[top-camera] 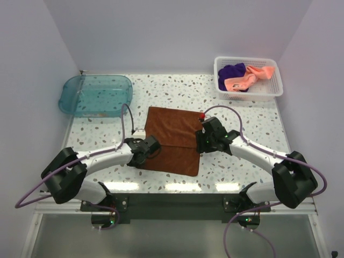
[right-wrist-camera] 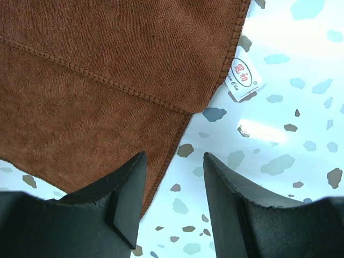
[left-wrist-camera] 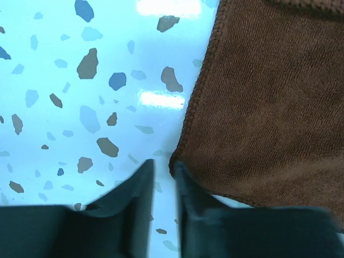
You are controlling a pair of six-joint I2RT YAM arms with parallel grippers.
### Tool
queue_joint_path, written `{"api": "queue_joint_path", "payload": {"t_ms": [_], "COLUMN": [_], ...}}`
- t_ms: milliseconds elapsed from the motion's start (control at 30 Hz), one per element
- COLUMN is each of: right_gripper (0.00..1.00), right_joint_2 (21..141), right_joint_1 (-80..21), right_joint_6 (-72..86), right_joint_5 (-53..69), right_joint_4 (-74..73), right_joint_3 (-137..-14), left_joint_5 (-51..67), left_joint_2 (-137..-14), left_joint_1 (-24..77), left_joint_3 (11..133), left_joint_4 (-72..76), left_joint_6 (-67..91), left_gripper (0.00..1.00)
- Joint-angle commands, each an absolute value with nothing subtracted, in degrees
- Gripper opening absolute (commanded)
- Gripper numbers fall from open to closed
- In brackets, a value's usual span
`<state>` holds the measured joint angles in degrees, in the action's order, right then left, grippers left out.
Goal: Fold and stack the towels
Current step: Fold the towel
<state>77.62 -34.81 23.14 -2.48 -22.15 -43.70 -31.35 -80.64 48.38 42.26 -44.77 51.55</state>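
A rust brown towel [top-camera: 174, 134] lies flat in the middle of the table, one layer overlapping another along a stitched hem [right-wrist-camera: 107, 80]. My left gripper [top-camera: 152, 146] sits low at its left edge. In the left wrist view its jaws [left-wrist-camera: 163, 164] stand a narrow gap apart over bare table, and the towel's corner [left-wrist-camera: 180, 161] touches the right fingertip. My right gripper [top-camera: 201, 141] is open at the towel's right edge [right-wrist-camera: 173, 157], with the hem running under its left finger [right-wrist-camera: 126, 188]. The pink towel [top-camera: 242, 80] and the purple towel [top-camera: 232, 71] lie crumpled in the basket.
The white mesh basket [top-camera: 277, 88] stands at the back right. A teal translucent tray [top-camera: 97, 95] stands at the back left. A white label [right-wrist-camera: 244, 72] sticks out from the brown towel's right side. White walls close in the speckled table [top-camera: 258, 121].
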Motion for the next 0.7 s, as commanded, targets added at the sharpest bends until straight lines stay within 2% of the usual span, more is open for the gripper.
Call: {"api": "queue_joint_path", "payload": {"t_ms": [0, 33, 67, 100, 167, 400, 667], "right_gripper": [0.51, 0.51, 0.51, 0.51, 0.50, 0.41, 0.27], "right_joint_2": [77.8, 77.8, 77.8, 77.9, 77.9, 77.5, 80.9], "right_joint_1": [-34.5, -34.5, -34.3, -33.8, -32.4, -26.5, -28.3], "right_joint_6": [23.9, 24.1, 24.3, 25.0, 26.6, 32.2, 31.4], "right_joint_5": [-4.2, -4.6, -5.0, -5.0, -3.9, 3.9, 9.1], "right_joint_4": [-21.3, -21.4, -21.8, -22.0, -21.6, -15.4, -13.5], "right_joint_3": [-45.2, -45.3, -45.3, -45.3, -44.6, -41.5, -43.8], "left_joint_5": [-32.6, -31.2, -30.5, -29.6, -27.9, -23.3, -17.1], "left_joint_2": [-78.0, -77.2, -76.8, -76.3, -73.6, -69.1, -76.9], "left_joint_1": [47.7, 47.7, 47.7, 47.8, 47.7, 40.6, 40.2], "left_joint_3": [42.1, 42.1, 42.1, 41.9, 41.7, 43.9, 47.5], "left_joint_4": [-45.3, -45.0, -44.8, -44.7, -43.9, -35.9, -24.6], "left_joint_6": [53.0, 53.1, 52.8, 52.8, 52.7, 44.7, 38.9], "left_gripper": [0.35, 0.43, 0.56, 0.63, 0.71, 0.69, 0.59]}}
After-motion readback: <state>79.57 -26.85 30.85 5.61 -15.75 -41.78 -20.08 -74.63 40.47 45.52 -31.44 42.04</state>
